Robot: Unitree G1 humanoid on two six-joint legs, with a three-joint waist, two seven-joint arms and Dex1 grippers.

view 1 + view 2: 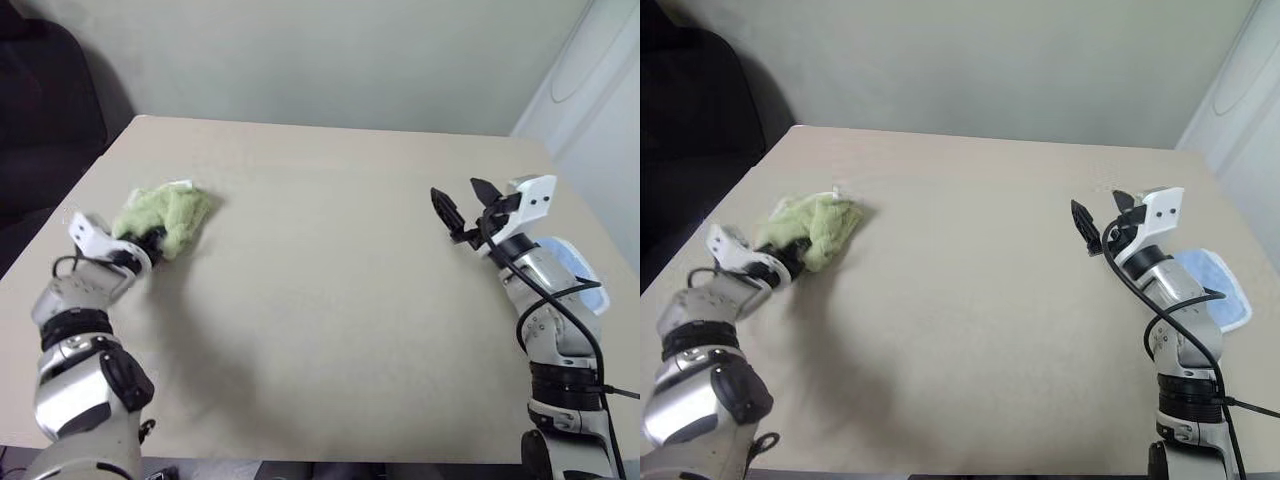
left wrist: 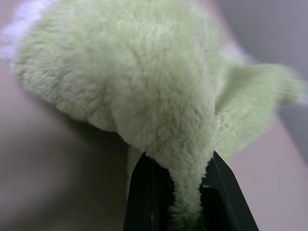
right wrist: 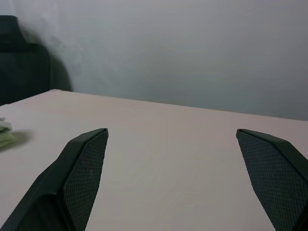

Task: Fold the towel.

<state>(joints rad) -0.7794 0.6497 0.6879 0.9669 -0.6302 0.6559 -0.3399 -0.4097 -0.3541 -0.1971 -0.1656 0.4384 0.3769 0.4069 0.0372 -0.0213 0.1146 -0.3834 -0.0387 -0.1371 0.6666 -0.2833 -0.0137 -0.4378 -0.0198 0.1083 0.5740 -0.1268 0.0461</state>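
Over at nine o'clock on the tabletop (image 1: 330,300), towel (image 1: 168,216) bunched up, soft and floppy.
Our left gripper (image 1: 152,240) pinches a tuft; right gripper (image 1: 468,212) fingers gape empty. We'd grab corners.

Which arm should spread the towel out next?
Probably left. Its end effector is already pinched on a fold of the bunched towel at the table's left side. The right end effector hangs open in the air, well away from the towel.
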